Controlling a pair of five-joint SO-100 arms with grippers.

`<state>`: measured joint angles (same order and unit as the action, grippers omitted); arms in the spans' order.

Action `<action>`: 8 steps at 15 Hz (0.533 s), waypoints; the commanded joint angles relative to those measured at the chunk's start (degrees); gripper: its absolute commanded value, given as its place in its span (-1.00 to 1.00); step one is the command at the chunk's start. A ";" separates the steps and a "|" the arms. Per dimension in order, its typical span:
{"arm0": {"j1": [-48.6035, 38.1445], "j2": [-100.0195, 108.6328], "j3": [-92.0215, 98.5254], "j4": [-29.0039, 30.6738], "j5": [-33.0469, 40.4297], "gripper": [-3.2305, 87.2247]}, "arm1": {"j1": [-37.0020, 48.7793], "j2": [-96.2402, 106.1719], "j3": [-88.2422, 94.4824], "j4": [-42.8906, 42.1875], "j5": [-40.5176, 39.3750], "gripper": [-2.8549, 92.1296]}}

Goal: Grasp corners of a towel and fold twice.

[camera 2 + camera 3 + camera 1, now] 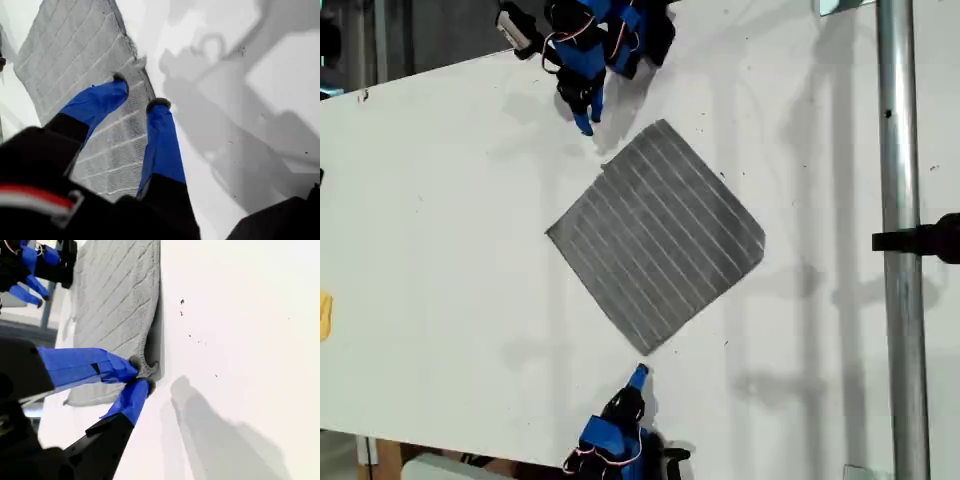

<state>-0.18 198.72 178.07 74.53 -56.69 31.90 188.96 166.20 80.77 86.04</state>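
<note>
The towel (658,235) lies flat on the white desk (440,220), not folded yet. This looks like the grabbing step. My second end effector (141,375) pinches one corner (150,368). My first end effector (140,92) hangs over the towel's edge, fingers apart, holding nothing. Next it should close on a corner.

A lab bench: white table (440,230), metal pole (900,250) with black clamp (925,240).
</note>
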 commanded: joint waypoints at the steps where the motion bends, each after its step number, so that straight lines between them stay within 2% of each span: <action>1: -10.63 0.44 0.62 -0.26 -32.08 -0.98 | -14.06 -0.35 -0.88 -5.54 -0.53 -0.95; 4: -10.63 0.44 0.62 -0.26 -31.99 -0.98 | -16.70 -0.35 -0.88 -4.83 -0.53 -0.95; 8: -10.63 0.44 0.62 -0.26 -31.90 -0.99 | -16.00 -0.35 -1.14 -4.04 -0.26 -0.95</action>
<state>-10.11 198.81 178.07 74.53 -87.98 16.00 188.88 166.20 77.08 86.04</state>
